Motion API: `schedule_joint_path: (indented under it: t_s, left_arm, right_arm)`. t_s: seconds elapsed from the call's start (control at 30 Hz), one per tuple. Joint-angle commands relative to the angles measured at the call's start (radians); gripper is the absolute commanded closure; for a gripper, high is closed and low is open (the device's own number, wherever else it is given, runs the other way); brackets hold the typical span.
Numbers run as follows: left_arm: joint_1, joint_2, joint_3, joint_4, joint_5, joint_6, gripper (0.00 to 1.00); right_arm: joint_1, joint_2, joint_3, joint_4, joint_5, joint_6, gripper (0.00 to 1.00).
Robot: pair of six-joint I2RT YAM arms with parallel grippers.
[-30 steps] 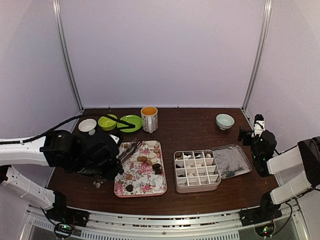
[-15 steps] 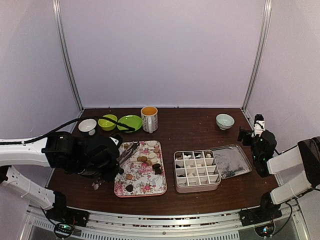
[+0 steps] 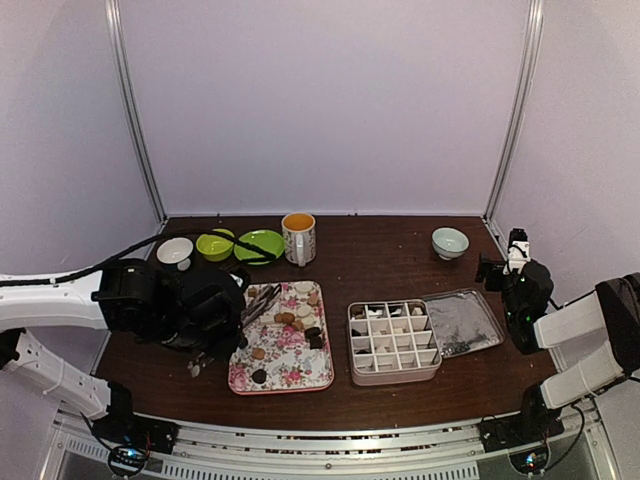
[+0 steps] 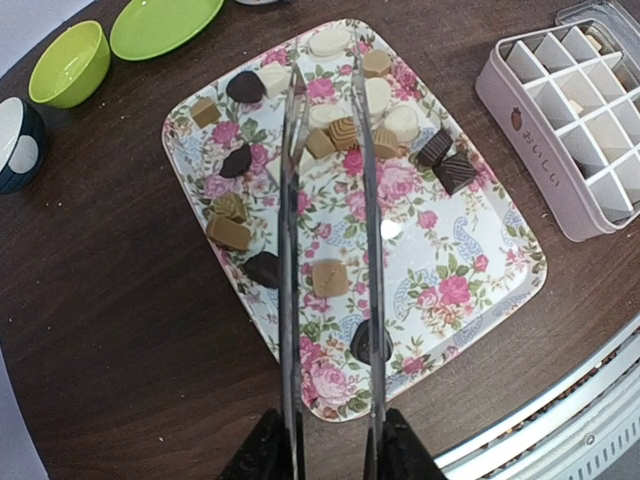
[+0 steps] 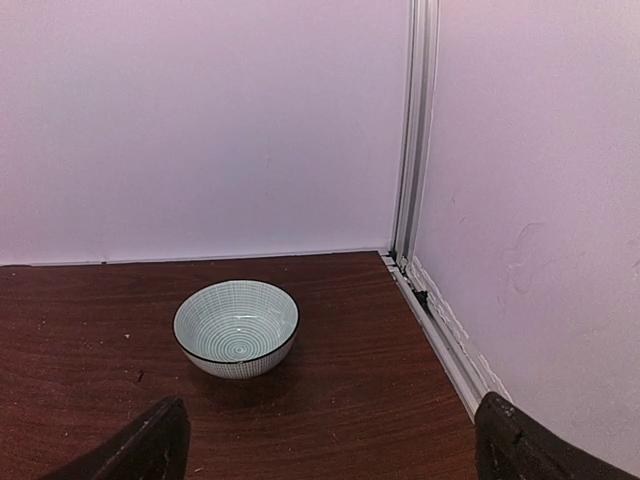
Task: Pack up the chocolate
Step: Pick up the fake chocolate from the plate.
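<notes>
Several chocolates (image 4: 329, 278), dark brown, tan and white, lie on a floral tray (image 3: 300, 370), which also shows in the left wrist view (image 4: 470, 250). My left gripper (image 3: 222, 318) holds metal tongs (image 4: 290, 250) at their near end (image 4: 330, 455). The tongs reach over the tray's left part (image 3: 258, 302), arms apart, tips by the far cluster of chocolates. A pink compartment box (image 3: 393, 342) to the right of the tray holds a few pieces. My right gripper (image 3: 500, 265) is open and empty at the far right (image 5: 330, 440).
The box's lid (image 3: 462, 322) lies right of the box. At the back stand a mug (image 3: 298, 238), a green plate (image 3: 260, 245), a green bowl (image 3: 215, 245) and a small dark bowl (image 3: 175, 252). A pale striped bowl (image 5: 236, 327) sits near the back right corner.
My left arm has shifted slightly over the tray's left side, with the tongs still held. The right arm has not moved.
</notes>
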Motion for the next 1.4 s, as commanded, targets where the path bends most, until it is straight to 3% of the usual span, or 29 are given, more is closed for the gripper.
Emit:
schedule_joint_path:
  t_s: [0.0, 0.43, 1.37]
  left_arm:
    - [0.014, 0.010, 0.034, 0.006, 0.031, 0.014, 0.69]
    - [0.028, 0.061, 0.039, 0.009, 0.094, 0.023, 0.69]
    - [0.031, 0.009, -0.036, 0.061, 0.120, 0.022, 0.69]
  right_arm:
    - [-0.005, 0.002, 0.013, 0.000, 0.002, 0.001, 0.00]
    - [-0.005, 0.002, 0.013, -0.001, 0.002, 0.001, 0.00]
    - [-0.005, 0.002, 0.013, 0.000, 0.001, 0.000, 0.00]
